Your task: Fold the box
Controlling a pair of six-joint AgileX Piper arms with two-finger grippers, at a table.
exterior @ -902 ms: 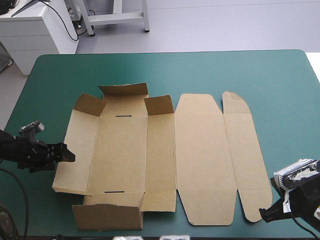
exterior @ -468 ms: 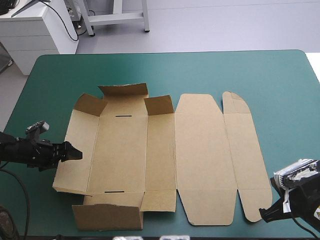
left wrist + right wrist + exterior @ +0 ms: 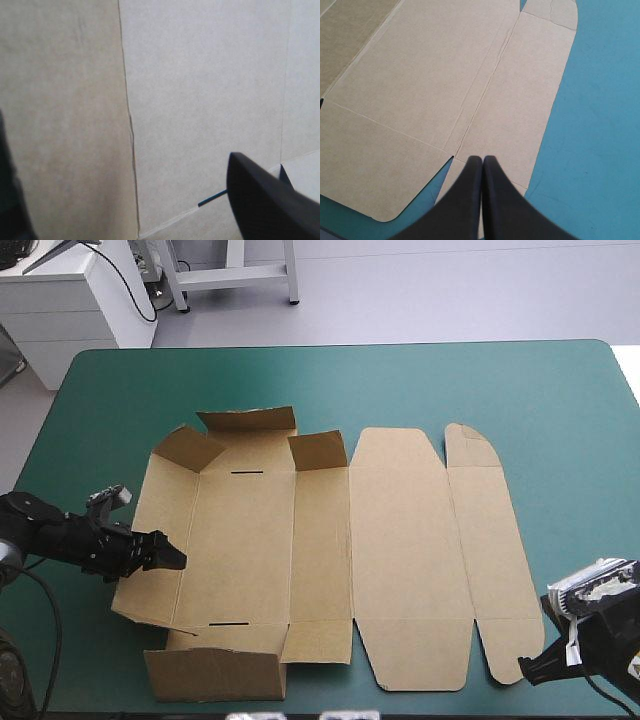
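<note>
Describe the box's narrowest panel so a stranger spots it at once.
The brown box lies spread across the teal-green table. Go to its right edge, toward the right gripper. That last strip is the narrowest panel, flat, with rounded ends, unlike the raised flaps at left.

High view looks down from above and behind, the table (image 3: pixel 420 380) filling the frame. Left wrist view is pressed close, the box (image 3: pixel 200 100) covering it. Right wrist view stands farther back, sharing the box's lower-right panels with the high view.
</note>
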